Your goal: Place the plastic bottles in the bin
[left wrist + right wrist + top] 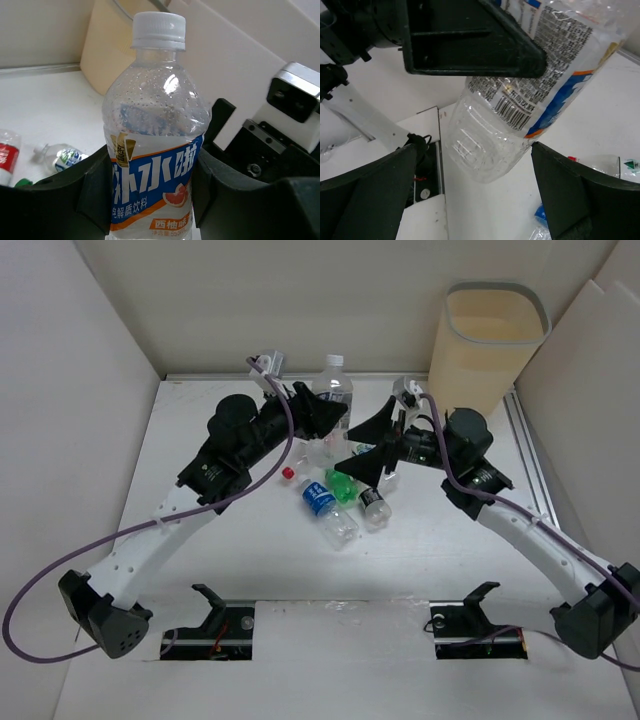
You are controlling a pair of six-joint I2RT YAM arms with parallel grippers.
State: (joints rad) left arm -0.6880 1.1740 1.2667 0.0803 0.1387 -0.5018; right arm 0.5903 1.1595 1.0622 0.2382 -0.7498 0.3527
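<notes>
We judge the task barely begun: no bottle shows inside the bin (493, 335), though its bottom is out of view. The first delivery looks to be in hand. The left gripper (325, 408) is clamped on a white-capped bottle (155, 145) with a blue and orange label. It is held upright above the worktop (250, 570), well short of the bin. The right gripper (485, 200) has its jaws wide apart and holds nothing, hovering just beside that raised bottle.

By our count there is one bin, one bottle in the grip, and a cluster lying between the arms. In it we make out a green bottle (343, 486), a blue-labelled bottle (322, 502), a dark-labelled bottle (373, 504) and a red cap (288, 473). The arms hide part of the cluster, so there are at least four, possibly more. All of these are left to move.
</notes>
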